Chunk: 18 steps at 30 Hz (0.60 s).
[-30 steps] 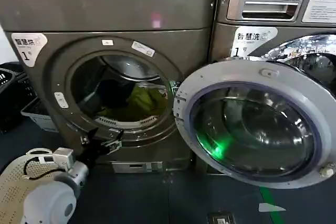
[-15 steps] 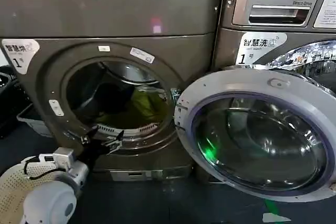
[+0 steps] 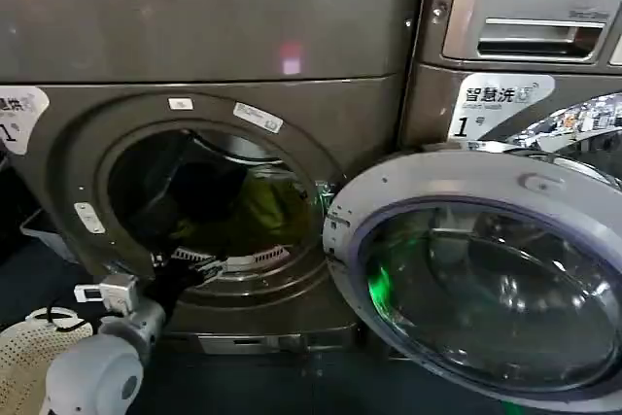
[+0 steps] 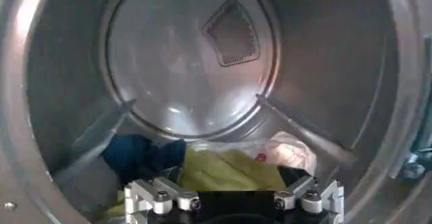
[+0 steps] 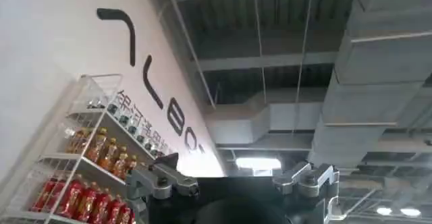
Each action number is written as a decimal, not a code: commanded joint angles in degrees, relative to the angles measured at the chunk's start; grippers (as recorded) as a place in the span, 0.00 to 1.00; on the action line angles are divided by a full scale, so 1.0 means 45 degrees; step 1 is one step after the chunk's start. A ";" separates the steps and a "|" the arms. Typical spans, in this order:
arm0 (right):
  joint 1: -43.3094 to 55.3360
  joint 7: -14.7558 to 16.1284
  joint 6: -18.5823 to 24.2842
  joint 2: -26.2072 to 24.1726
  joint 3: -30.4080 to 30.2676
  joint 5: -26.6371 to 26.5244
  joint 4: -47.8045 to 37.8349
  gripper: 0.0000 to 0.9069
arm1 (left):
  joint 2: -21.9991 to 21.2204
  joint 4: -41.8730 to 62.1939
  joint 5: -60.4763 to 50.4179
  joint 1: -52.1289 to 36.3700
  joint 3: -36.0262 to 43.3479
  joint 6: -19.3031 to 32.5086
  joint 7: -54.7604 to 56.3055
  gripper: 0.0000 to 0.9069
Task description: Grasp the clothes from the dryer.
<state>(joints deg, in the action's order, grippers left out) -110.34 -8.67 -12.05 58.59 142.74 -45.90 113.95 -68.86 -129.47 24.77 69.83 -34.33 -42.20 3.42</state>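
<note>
The dryer (image 3: 209,94) fills the left and centre of the head view, its door (image 3: 481,279) swung open at lower right, and the clothes (image 3: 255,209) lie low in the drum, centre-left of the frame, mostly yellow-green. The left gripper (image 3: 199,261) sits at the lower lip of the porthole, lower left of the frame; in the left wrist view its fingers (image 4: 156,197) stand spread apart and empty just before the heap of clothes (image 4: 229,168). The right gripper (image 5: 233,181) points up at a ceiling beside a shelf (image 5: 84,171) of bottles, fingers spread and empty.
</note>
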 commanded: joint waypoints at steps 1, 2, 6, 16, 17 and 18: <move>-0.0001 0.0006 0.0008 0.0005 0.0012 -0.0007 -0.0008 1.00 | -0.0011 -0.0005 -0.0001 0.0009 0.0011 -0.0052 -0.0005 1.00; -0.0002 0.0004 0.0009 0.0005 0.0013 -0.0010 -0.0013 1.00 | -0.0007 -0.0005 -0.0001 0.0001 0.0010 -0.0052 -0.0005 1.00; 0.0000 0.0003 0.0015 0.0008 0.0042 -0.0005 -0.0054 1.00 | -0.0008 0.0010 -0.0005 -0.0028 0.0061 -0.0053 -0.0008 1.00; 0.0013 0.0006 0.0024 -0.0005 0.0064 0.0000 -0.0092 1.00 | -0.0030 0.0099 -0.0101 -0.0011 0.0143 -0.0023 -0.0009 1.00; 0.0015 0.0008 0.0027 -0.0007 0.0060 -0.0003 -0.0089 1.00 | -0.0027 0.0105 -0.0099 -0.0013 0.0144 -0.0023 -0.0010 1.00; 0.0017 0.0007 0.0026 -0.0008 0.0057 -0.0001 -0.0087 1.00 | -0.0027 0.0107 -0.0102 -0.0017 0.0147 -0.0025 -0.0013 1.00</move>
<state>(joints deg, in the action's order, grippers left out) -110.30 -8.63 -11.95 58.57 143.01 -45.91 113.54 -68.98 -129.03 24.32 69.72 -33.68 -42.20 3.38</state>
